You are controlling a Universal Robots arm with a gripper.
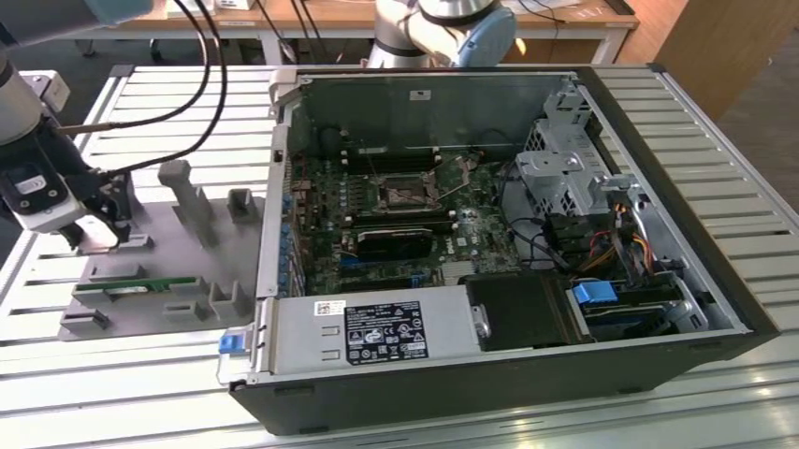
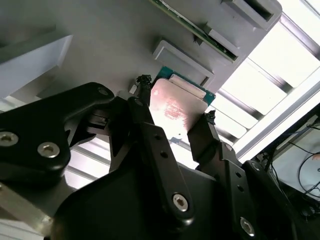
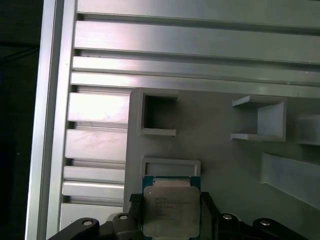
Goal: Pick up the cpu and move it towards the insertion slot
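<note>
Second wrist view looks along the black gripper to the cpu, a flat square chip with a shiny top and a thin green edge. One of the fingers is on each side of the chip, and their tips press on two opposite edges, so the gripper is clamped on the cpu. In the first wrist view the cpu sits between the same dark finger tips, with the gripper around it. The chip is over the grey tray, and one edge of it covers part of a low square frame on that tray. I cannot tell if the chip touches the tray or hangs just above it. In the exterior view the arm is at the exterior view's left, and the gripper is low over the grey tray. A long green memory stick lies on the tray near the gripper. The tray rests on a table made of silver slats. Beside the tray, toward the exterior view's right, an open computer case lies on the same table. The insertion slot is inside the case, a square metal frame with a dark middle. It is well apart from the gripper and the cpu.
</note>
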